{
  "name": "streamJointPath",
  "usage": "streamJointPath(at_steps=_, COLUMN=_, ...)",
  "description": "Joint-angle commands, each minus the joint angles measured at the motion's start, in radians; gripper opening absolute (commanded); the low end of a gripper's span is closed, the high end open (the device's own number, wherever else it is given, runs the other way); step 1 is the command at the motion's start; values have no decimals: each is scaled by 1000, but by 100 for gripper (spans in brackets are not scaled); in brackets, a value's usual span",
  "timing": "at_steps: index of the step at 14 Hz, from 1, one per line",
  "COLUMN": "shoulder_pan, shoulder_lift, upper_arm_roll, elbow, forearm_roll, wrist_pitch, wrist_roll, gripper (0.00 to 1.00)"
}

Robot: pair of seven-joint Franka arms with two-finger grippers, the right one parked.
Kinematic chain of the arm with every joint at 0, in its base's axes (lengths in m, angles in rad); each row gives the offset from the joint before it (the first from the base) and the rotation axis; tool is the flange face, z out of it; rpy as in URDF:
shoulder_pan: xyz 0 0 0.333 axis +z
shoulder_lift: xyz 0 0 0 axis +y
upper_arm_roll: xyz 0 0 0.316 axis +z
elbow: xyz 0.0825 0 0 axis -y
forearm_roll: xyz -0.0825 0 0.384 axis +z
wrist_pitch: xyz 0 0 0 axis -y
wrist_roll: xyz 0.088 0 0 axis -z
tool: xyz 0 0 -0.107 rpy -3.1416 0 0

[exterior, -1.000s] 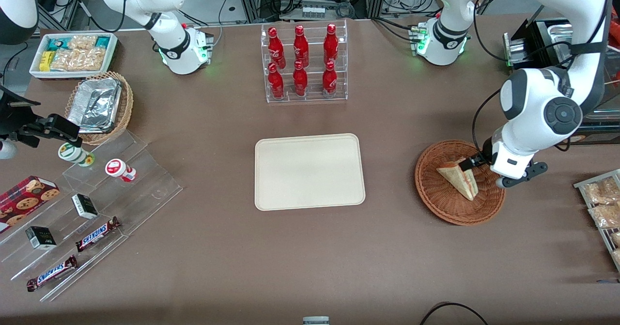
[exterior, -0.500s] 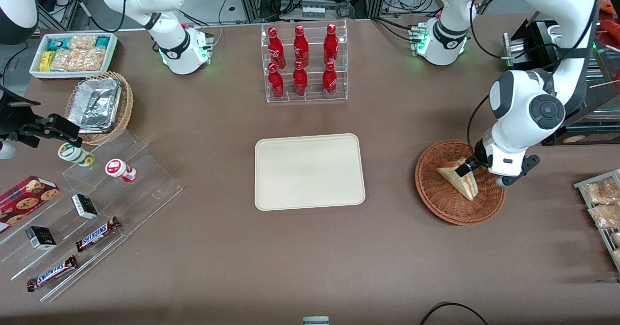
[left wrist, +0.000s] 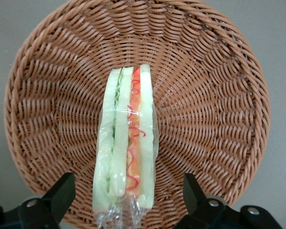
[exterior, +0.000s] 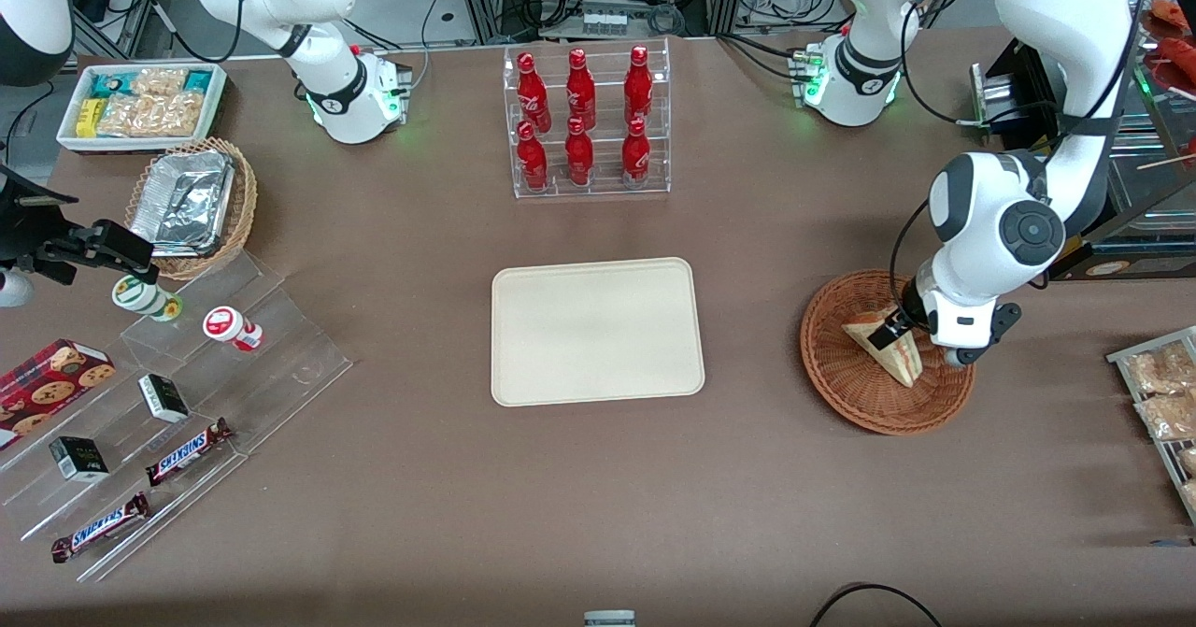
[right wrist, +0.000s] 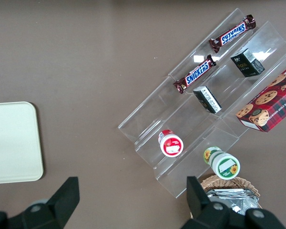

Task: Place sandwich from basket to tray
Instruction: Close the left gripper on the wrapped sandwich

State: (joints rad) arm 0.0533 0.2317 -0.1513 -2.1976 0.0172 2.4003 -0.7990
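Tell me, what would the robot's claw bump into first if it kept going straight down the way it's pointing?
Most likely the sandwich. The claw is open, a finger on each side of it, so the wedge in the basket sits right between them.

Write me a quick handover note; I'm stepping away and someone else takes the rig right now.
Gripper: open, low over the basket, one finger either side of the sandwich, not closed on it.
Sandwich: wrapped in film, standing on edge in the basket, toward the working arm's end of the table.
Tray: mid-table, nothing on it.
Done: approach and alignment.
Left: close, lift, carry to the tray, release.
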Motion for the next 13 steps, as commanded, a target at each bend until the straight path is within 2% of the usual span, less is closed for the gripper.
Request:
streamJointPath(at_steps=1, shoulder_pan=-7, shoulder_lift=24, upper_arm_roll=1, elbow=-10, forearm_roll=13, wrist_pitch=42, wrist_roll=-37, gripper=100)
streamJointPath(at_steps=4, shoulder_pan=-7, shoulder_lift=29, upper_arm_roll=1, elbow=-17, forearm_roll=13, wrist_pitch=45, wrist_roll=-37, gripper=98)
streamJointPath(at_steps=5, shoulder_pan=-6, shoulder_lift=32, upper_arm_roll=3, elbow=-25, forearm_roll=13, wrist_pitch=45, wrist_roll=-39, gripper=81)
streamJointPath(at_steps=7, shoulder_pan=-4, shoulder_lift=28, upper_arm_roll=4, elbow=-33, forearm_roll=13, wrist_pitch=36, wrist_roll=-34, gripper=13)
streamJointPath(at_steps=8, shoulder_pan=-4, shoulder_lift=24, upper_arm_roll=4, elbow=-33, forearm_roll=13, wrist_pitch=27, wrist_roll=-28, gripper=0)
streamJointPath(at_steps=11, shoulder_pan=-4, shoulder_lift=-12, upper_arm_roll=6, elbow=-21, forearm_roll=20, wrist_pitch=-56, wrist_roll=-14, gripper=0)
streamJointPath(at_steps=13, shoulder_pan=-6, shoulder_lift=-29, upper_arm_roll=1, elbow=16, forearm_roll=58, wrist_pitch=-140, wrist_roll=-12, gripper=0)
